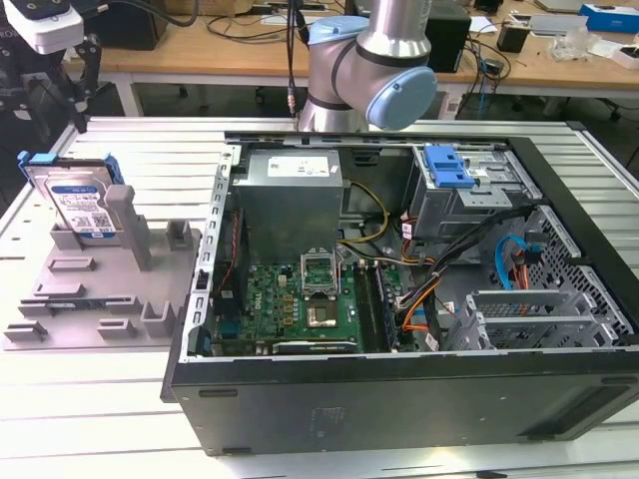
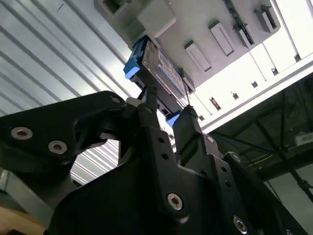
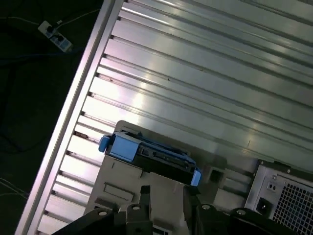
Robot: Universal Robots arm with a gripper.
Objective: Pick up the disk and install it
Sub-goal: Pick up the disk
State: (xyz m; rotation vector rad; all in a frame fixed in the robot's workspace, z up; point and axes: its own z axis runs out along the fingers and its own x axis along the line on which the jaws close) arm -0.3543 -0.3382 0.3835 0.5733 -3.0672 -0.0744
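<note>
The end effector hangs over the slatted metal tabletop with its two black fingers spread apart and nothing between them, so it is open and holds nothing. Straight ahead of the fingertips, close but not gripped, is the disk. In the second wrist view it lines up roughly with the gap between the fingers. The disk stands on edge in a grey plastic fixture, leaning against one of its upright posts, label side showing in the exterior view and blue carrier rails along its edges. In the first wrist view its upper edge and blue rail lie just beyond the fingertips. Off to one side of the end effector, past the fixture, an open computer case lies on the tabletop, well apart from the disk.
</note>
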